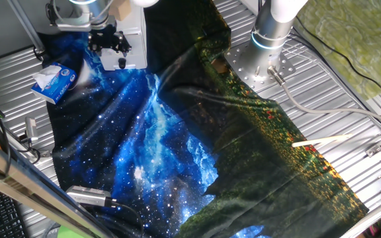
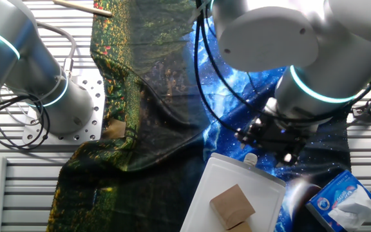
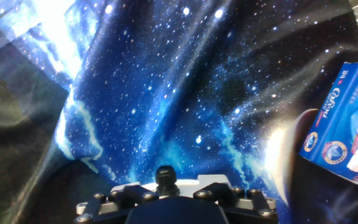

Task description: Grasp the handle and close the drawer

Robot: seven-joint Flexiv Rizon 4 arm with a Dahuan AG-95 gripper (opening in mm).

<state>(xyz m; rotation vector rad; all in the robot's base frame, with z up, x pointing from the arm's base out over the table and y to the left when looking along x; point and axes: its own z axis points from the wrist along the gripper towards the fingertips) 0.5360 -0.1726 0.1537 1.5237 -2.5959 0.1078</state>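
The white drawer stands closed at the cloth's edge, with tan blocks on top; it also shows in one fixed view. Its small round black handle sticks out of the front and also shows in one fixed view. My black gripper hovers just over the handle, with the jaws apart and nothing between them. It also shows in one fixed view, just behind the knob. The hand view shows the hand's black housing and a white sliver of drawer front; the handle is visible there.
A blue-and-white tissue packet lies beside the drawer; it also shows in the other fixed view and the hand view. A starry blue and dark green cloth covers the table. The arm's base stands at its far side.
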